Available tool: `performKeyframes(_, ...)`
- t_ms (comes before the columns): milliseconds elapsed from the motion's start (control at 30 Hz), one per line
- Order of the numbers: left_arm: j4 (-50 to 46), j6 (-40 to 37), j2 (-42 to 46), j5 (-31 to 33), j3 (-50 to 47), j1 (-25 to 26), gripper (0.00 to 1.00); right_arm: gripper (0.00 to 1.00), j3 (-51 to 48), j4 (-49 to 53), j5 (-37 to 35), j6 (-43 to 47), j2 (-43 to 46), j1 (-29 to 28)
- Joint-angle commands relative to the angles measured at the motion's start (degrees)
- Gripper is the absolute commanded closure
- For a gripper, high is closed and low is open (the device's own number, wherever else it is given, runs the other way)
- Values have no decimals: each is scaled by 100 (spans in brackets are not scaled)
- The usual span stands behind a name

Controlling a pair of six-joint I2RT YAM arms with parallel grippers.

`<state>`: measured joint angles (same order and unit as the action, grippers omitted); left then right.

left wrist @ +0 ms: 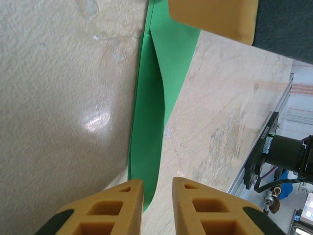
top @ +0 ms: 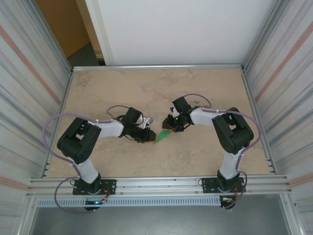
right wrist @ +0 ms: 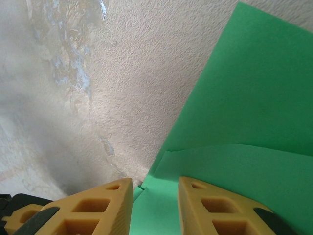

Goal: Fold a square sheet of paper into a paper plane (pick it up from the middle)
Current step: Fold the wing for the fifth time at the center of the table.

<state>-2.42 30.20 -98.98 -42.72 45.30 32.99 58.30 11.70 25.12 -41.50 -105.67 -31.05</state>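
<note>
Lying flat on the table (top: 205, 88) between the two arms: green paper (left wrist: 151, 122), folded into a narrow creased wedge. At its pointed end, left gripper (left wrist: 157, 183), jaws slightly parted astride the tip, released rather than clenched. At the wide end, right gripper (right wrist: 155, 182), jaws likewise a little apart over a folded corner. Touching the paper or not, cannot tell.

2 arms here, left arm (top: 83, 139) at lower left of the frame, right arm (top: 234, 129) at lower right. So 2 grippers too, left gripper (top: 149, 136) and right gripper (top: 171, 128), both mid-frame. 1 green paper (top: 161, 137). 1 table (top: 146, 88).
</note>
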Motion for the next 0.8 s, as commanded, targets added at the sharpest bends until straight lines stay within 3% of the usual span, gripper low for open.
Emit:
performKeyframes(0,-222,-121,-51,87,54,19,80,70,58,272,-201,-12,-165,9)
performKeyframes(300,-381,-189,-194,251,86,34,87,70,33,279,-210,-20,-165,18)
performKeyframes(767,-776,-308,-63,459,203,112,84,70,14,268,-201,-51,-174,20)
